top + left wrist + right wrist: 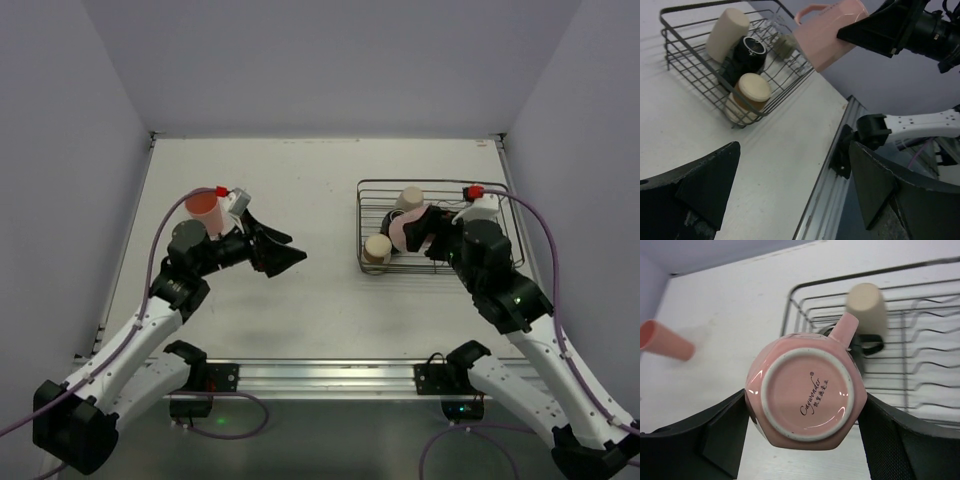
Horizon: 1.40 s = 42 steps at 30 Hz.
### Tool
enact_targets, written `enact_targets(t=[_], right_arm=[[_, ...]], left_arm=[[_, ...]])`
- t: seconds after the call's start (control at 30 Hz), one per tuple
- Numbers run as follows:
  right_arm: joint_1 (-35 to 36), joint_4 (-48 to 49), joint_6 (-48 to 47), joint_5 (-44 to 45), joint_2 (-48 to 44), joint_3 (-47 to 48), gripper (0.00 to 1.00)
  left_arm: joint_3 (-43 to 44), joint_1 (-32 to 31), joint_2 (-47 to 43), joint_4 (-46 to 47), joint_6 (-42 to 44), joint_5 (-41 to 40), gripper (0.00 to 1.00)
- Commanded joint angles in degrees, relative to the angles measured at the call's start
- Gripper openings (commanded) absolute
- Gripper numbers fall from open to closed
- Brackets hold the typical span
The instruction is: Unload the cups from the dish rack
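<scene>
The dark wire dish rack (pixel 500 200) stands at the right of the table. My right gripper (pixel 428 238) is shut on a pale pink mug (pixel 406 232), lifted over the rack's left part. In the right wrist view the mug's base (pixel 807 397) faces the camera between my fingers (pixel 725 435), handle pointing away. A beige cup (pixel 410 198) and a tan cup (pixel 377 249) lie in the rack, with a dark cup (pixel 750 50) and an olive-grey one (pixel 785 46). A salmon-orange cup (pixel 203 208) stands on the table at the left. My left gripper (pixel 285 250) is open and empty beside it.
The metal rail (pixel 320 375) runs along the table's near edge between the arm bases. Grey walls close in the table at left, right and back. Bare table (pixel 320 190) lies between the salmon cup and the rack.
</scene>
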Motion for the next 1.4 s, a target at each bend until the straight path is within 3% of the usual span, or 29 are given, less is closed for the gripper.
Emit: enact_targets(t=[0.0,0.03,0.17,0.63,0.83,0.93,0.97,1.03,1.07,1.1,1.17,1.2,1.33,1.37], right_arm=[[1.57,15.33,3.52,-16.45,-3.01,0.07,0.33],[1.66,23.37,5.37,-24.85,-3.46,-1.44,0.33],[2.44,42.40,17.57,-38.89,-1.18,-7.07,0.33],[8.60,57.72,23.05,-43.13,11.12,-8.30,0.33],[8.87,65.09,26.82,-42.77,15.08,-12.26,0.33],[9.13,69.22,29.02,-43.30,16.57,-14.37,0.34],[9.04,70.02,29.37,-43.48,16.93,-15.15,0.35],[9.04,70.82,29.99,-43.39,17.63,-15.51,0.40],[9.13,70.82,30.08,-43.48,17.81,-15.60,0.55],[9.13,70.39,30.17,-43.48,18.07,-15.51,0.66],[9.04,67.85,29.47,-41.30,17.64,-15.51,0.92],[9.04,63.83,28.77,-39.37,16.94,-15.51,0.99],[8.78,55.02,23.25,-30.75,10.80,-15.52,0.99],[8.78,53.00,22.01,-29.52,9.99,-14.82,0.99]], left_arm=[[-4.23,-0.95,2.76,23.40,-16.12,8.59,0.93],[-4.59,-1.39,3.38,25.63,-17.71,8.50,0.92],[-5.82,-3.58,5.84,35.38,-25.00,6.13,0.88],[-5.56,-9.12,10.41,42.70,-29.50,3.40,0.73],[-5.20,-9.74,10.41,44.90,-28.62,0.33,0.59],[-6.34,-9.74,11.03,47.44,-28.88,-1.87,0.48],[-6.52,-9.74,11.29,48.58,-28.97,-2.39,0.33],[-6.79,-9.74,11.73,48.77,-28.62,-3.19,0.17],[-6.79,-9.74,11.73,48.33,-28.36,-3.63,0.05],[-6.70,-9.74,11.47,47.98,-28.10,-3.72,0.01],[-5.21,-9.74,10.42,41.62,-24.42,-4.50,0.00],[-4.08,-9.74,8.85,37.39,-22.14,-5.47,0.00],[6.00,-9.74,6.11,10.07,-4.52,-16.94,0.00],[8.91,-9.74,6.72,-3.65,-1.41,-20.12,0.00]])
